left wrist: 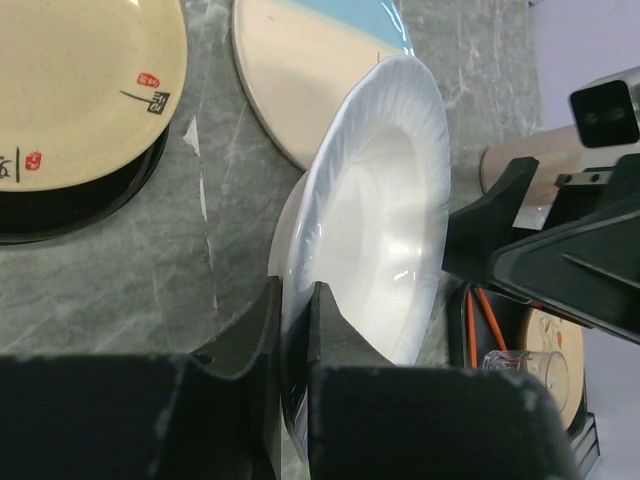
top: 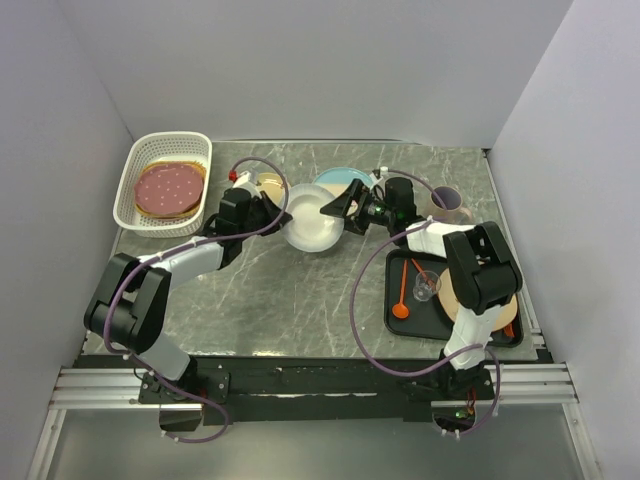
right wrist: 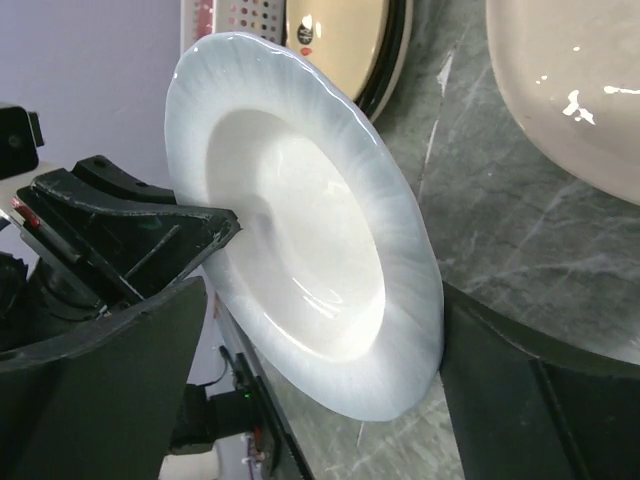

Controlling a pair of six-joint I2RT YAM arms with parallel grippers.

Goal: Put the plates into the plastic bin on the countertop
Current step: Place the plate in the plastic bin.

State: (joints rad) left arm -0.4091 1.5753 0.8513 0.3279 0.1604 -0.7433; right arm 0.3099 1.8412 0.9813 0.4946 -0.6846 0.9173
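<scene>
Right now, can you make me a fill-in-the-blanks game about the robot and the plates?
1. The left end effector pinches the white plate by its ___.
2. The right end effector is not shut but ___.
3. The plastic bin sits on the robot's ___ side.
Missing words: rim, open, left.

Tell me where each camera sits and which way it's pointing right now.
Top external: above and behind the arms, looking down on the countertop, bin and both whole arms.
Left wrist: on the left arm, looking along its left tool, shut on the white plate's rim; own fingers show.
Right wrist: on the right arm, facing the left arm; the right tool's spread fingers flank the plate.
Shared: both wrist views show the tilted white plate, and each shows the other arm's tool.
</scene>
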